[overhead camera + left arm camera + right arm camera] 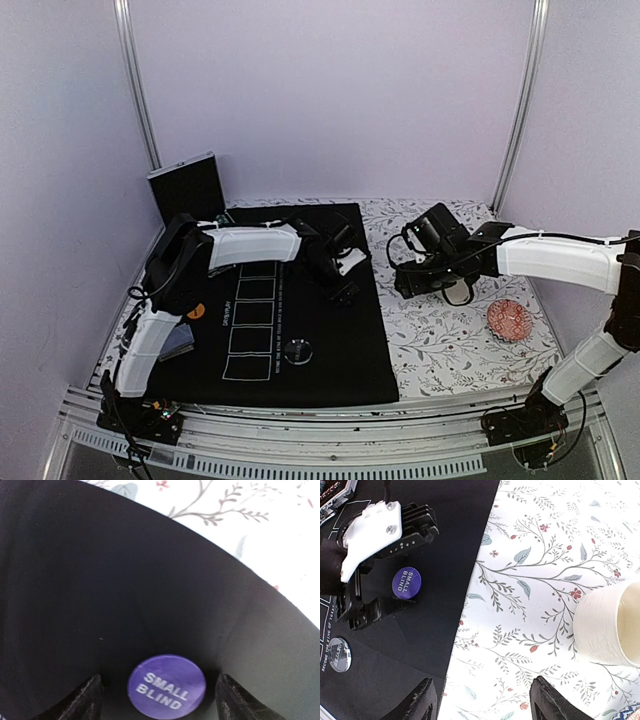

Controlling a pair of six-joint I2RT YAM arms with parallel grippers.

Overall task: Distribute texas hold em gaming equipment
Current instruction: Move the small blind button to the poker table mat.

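so the left tool (160, 695) was down low over the black mat (330, 370), fingers (85, 700) spread wide, with the purple "small blind" disc (166, 686) lying flat on the mat between them. there was a clear gap on both sides, so it wasn't pinching anything. the disc sat near the mat's right edge, not far from where the floral table (450, 340) starts. the right tool (484, 695) hung spread too, with nothing between its fingers, over the mat edge just beside the cream cup (605, 630).

honestly i couldn't tell whether this was a drop-off or a pick-up of the disc. my take either way:

- if it was a drop-off, go straight up. any sideways drift and a fingertip would clip the disc and skate it across the mat.
- if it was a grab, centre first. the disc looked a touch closer to the right-hand finger in the wrist view. close slow too, since a thin flat disc likes to pop out or tip.
- keep the right arm parked, the two arms were pretty near each other there.

the clear disc (297, 350) lay near the mat's front by the outlined card boxes (250, 330), and the orange disc (197, 311) was way over at the left. plenty of the task looked left to do.
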